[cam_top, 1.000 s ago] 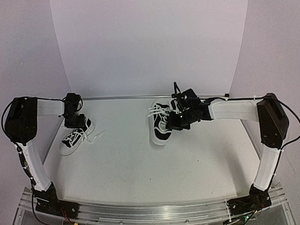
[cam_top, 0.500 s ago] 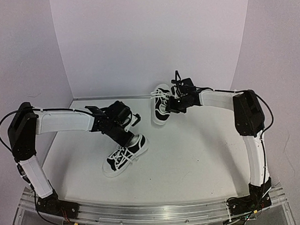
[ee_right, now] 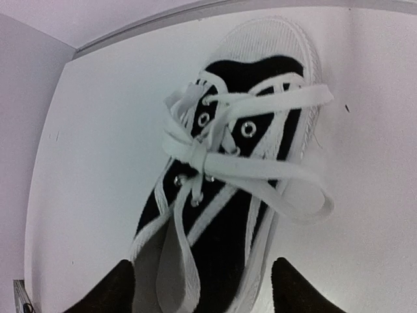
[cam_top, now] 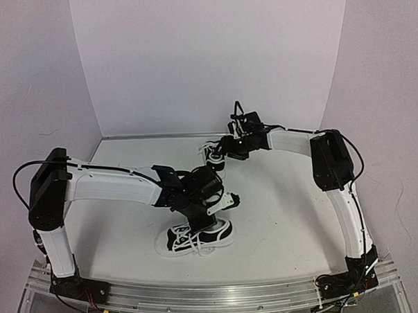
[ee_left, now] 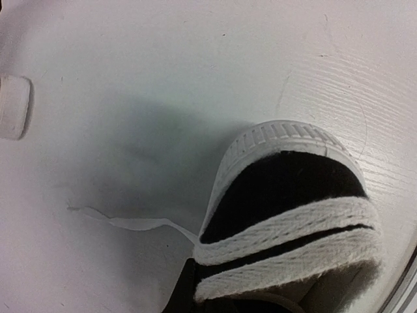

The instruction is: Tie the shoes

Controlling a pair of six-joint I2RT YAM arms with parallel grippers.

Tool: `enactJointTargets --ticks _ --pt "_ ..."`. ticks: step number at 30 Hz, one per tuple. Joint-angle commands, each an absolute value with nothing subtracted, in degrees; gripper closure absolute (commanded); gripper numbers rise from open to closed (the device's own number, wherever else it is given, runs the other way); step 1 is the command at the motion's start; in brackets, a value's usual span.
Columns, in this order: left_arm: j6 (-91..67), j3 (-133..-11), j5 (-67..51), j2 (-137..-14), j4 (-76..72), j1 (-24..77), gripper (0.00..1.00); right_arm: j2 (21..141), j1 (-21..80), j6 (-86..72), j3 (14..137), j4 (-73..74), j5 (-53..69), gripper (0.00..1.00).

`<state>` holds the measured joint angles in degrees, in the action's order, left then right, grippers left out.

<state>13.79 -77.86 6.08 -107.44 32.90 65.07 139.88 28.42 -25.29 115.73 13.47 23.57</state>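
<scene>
Evidently parked low on bench (cam_top: 281,216), within both arms' reach: near shoe (cam_top: 198,236), left end effector (cam_top: 203,213) closed, apparently pinching its heel. Right end effector (ee_right: 205,290) parted astride far shoe (ee_right: 221,195), laces looking knotted.

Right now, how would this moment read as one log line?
left claw: shut, at near shoe | right claw: open astride far shoe | far laces: bowed | near lace end: loose on table
</scene>
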Motion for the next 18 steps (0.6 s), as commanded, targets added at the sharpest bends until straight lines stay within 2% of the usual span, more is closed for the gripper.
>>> enactJointTargets --ticks 1,2,3,5,8,11,18 --pt "19.90 -85.93 10.79 -109.89 34.62 66.71 0.90 128.61 27.04 -23.96 108.42 13.66 27.03 0.24" --pt "18.69 -85.96 12.31 -109.64 34.62 66.63 0.83 126.69 26.92 -23.12 105.35 13.63 27.10 0.14" --pt "17.82 -85.07 13.27 -108.96 34.28 66.44 0.75 124.06 26.90 -22.44 103.19 13.69 27.28 0.11" --pt "14.48 -82.13 14.20 -106.32 32.82 65.59 0.59 119.93 26.83 -20.89 98.28 13.82 29.05 0.10" --pt "7.69 -76.00 14.27 -99.72 31.14 64.84 0.43 113.63 26.91 -19.58 90.42 13.78 33.77 0.10" --pt "-0.06 -67.48 12.13 -91.46 28.69 64.84 0.37 108.80 27.80 -17.82 83.28 13.78 39.04 0.14" --pt "-15.59 -48.25 4.61 -76.41 23.91 64.88 0.32 105.19 35.65 -12.71 74.50 16.50 45.00 0.17"
